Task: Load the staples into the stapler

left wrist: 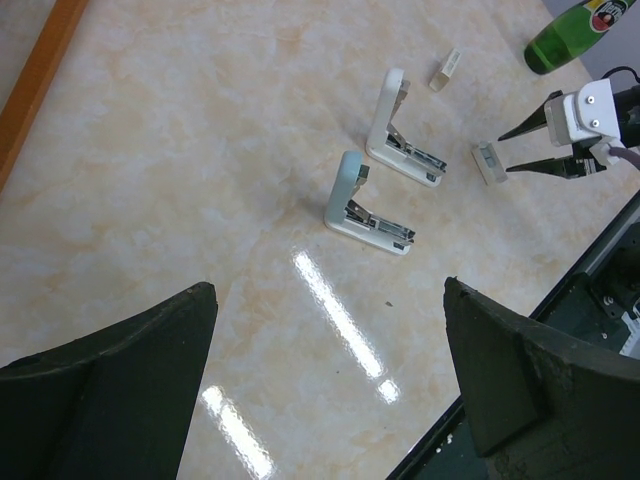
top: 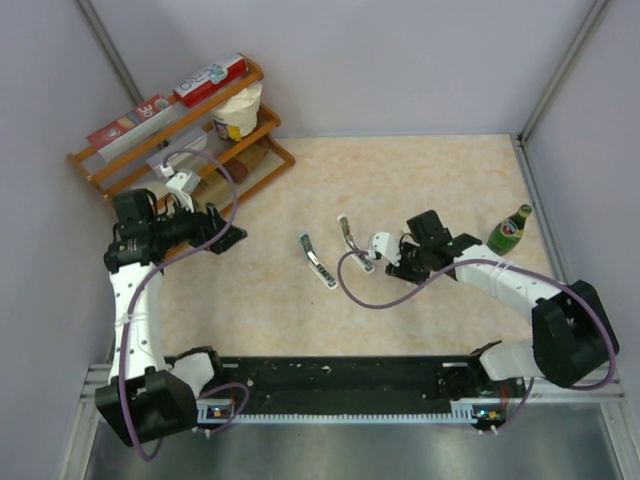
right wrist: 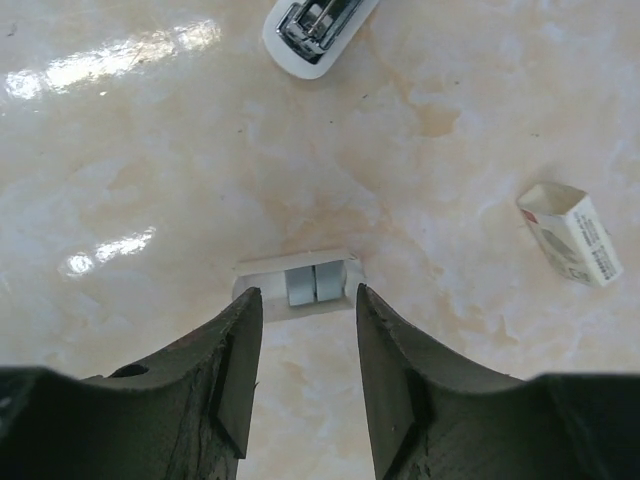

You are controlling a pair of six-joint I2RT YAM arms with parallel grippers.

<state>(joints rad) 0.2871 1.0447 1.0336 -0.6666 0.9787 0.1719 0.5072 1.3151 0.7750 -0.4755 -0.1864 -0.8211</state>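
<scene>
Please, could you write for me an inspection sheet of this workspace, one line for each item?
Surface: beige marbled table, glossy, with light reflections.
Job's things: left stapler and right stapler, both open; staples in a small white tray.
Clutter: small cardboard box; green bottle.
Grippers: left gripper open, holding nothing; right gripper open, tips at the staples.
Cables: purple cable loops over the table.
Surroundings: wooden rack with boxes, far left; grey wall.
</scene>
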